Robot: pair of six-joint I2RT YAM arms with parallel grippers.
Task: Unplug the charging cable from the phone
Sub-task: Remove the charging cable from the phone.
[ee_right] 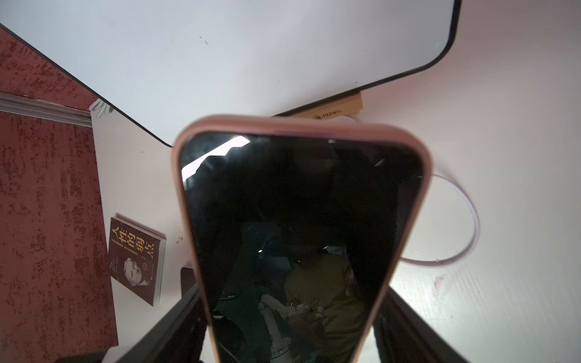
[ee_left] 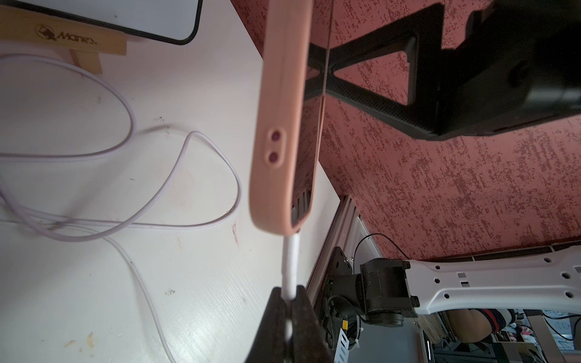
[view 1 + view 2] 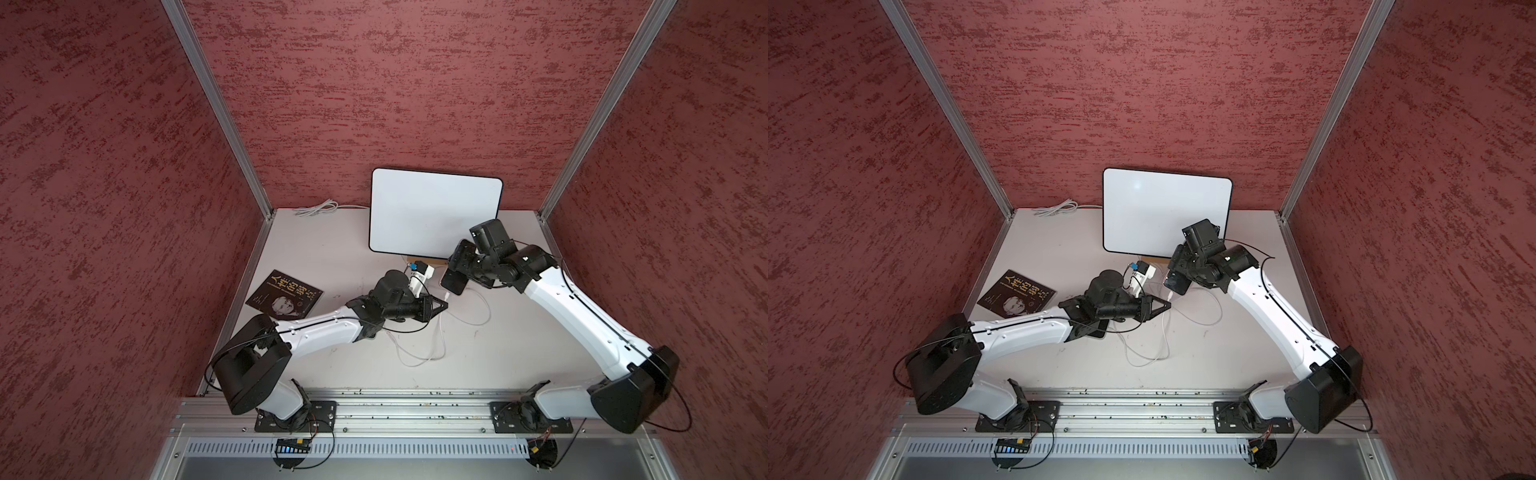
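Phone [image 1: 301, 226] in pink case [image 2: 278, 110]; charging cable [image 2: 290, 267] plugged.

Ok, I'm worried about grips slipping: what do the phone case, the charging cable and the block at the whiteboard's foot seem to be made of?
Phone case: pink and matte, likely silicone or soft plastic; rounded edges, no glare. Charging cable: smooth white plastic sheath with a faint sheen. Block: probably pale, unvarnished wood; tan, dull, with a dark logo stamped on it.
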